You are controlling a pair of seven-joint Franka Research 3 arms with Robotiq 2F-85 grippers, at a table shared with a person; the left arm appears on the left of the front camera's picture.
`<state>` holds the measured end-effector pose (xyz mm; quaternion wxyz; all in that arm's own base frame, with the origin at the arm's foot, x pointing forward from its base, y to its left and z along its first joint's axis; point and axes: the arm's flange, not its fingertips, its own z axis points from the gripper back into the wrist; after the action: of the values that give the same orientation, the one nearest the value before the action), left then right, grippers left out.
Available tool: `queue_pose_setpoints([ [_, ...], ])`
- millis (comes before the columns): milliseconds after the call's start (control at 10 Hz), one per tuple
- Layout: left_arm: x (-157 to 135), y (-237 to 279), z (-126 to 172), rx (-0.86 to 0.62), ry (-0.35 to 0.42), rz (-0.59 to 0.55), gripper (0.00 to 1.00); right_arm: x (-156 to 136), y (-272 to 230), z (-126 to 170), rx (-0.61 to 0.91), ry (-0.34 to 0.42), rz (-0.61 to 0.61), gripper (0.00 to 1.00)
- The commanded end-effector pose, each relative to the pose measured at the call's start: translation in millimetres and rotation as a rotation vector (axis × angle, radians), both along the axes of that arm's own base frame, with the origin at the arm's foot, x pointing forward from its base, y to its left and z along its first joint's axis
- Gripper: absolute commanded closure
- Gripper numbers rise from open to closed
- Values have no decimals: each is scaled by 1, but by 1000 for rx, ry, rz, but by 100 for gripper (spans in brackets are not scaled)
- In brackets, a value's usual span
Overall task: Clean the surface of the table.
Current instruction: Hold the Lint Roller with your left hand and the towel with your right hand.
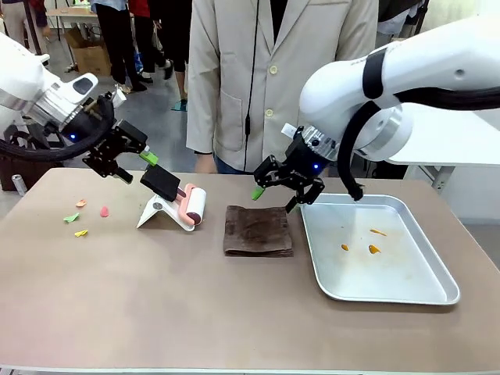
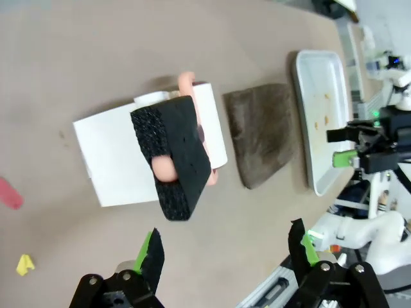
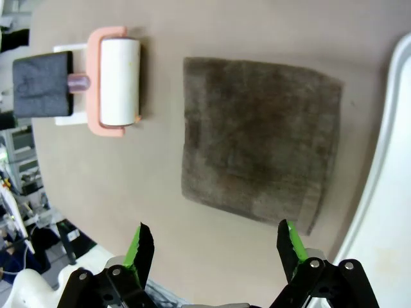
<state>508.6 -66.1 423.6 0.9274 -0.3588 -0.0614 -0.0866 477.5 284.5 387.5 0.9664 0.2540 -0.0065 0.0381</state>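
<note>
Left gripper is hovering with its fingers spread wide and nothing between them. The lint roller is sitting just ahead of it and below, its black foam handle sticking up off the white stand. Right gripper is also gaping and holding nothing. It is hanging above the near edge of the brown cloth, with the metal tray just off to its side. The tabletop is lying under both grippers. Coloured paper scraps are sitting on it well beyond the left gripper, on the side away from the roller.

Risks, as a judgement:
- The left gripper closing off-centre on the tilted handle is likely to tip the roller off its stand (the stand looks light).
- The right gripper coming down flat may be pinching only the top layer of the cloth, or shoving it against the tray rim.
- Both arms are working over the same table, so they could be clipping each other.
</note>
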Motion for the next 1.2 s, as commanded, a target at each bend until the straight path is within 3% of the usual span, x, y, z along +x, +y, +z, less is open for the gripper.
queue_pose_setpoints([
  [0,15,-10,-9,12,40,50,0,12,17,-5,-39,3,-11,0],
  [400,29,2,-24,50,72,111,0,18,26,-15,-36,40,-6,0],
  [800,47,16,-43,-30,58,54,0,26,34,-31,-73,65,-37,0],
  [1100,48,16,-47,-73,57,37,0,32,46,-39,-225,53,-101,0],
])
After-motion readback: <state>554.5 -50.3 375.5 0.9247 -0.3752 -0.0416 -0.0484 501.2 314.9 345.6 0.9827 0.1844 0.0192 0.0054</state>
